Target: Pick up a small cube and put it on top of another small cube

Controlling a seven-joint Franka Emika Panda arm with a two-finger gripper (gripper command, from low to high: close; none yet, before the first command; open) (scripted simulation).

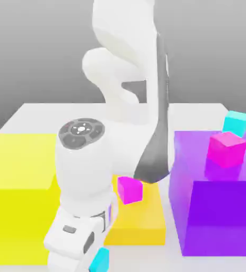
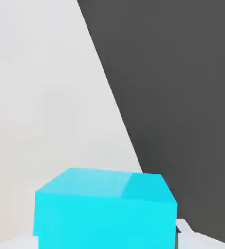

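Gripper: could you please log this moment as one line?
gripper: closed on cyan cube | other cyan cube: on purple block | stacking: not yet done

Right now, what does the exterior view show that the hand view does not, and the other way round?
Exterior view: yellow block, purple block with a magenta cube on top, another cyan cube beyond that one, orange slab, second magenta cube.
Hand view: the cyan cube seated between the gripper's fingers, and a straight pale-to-dark boundary.
Both: that gripped cyan cube.
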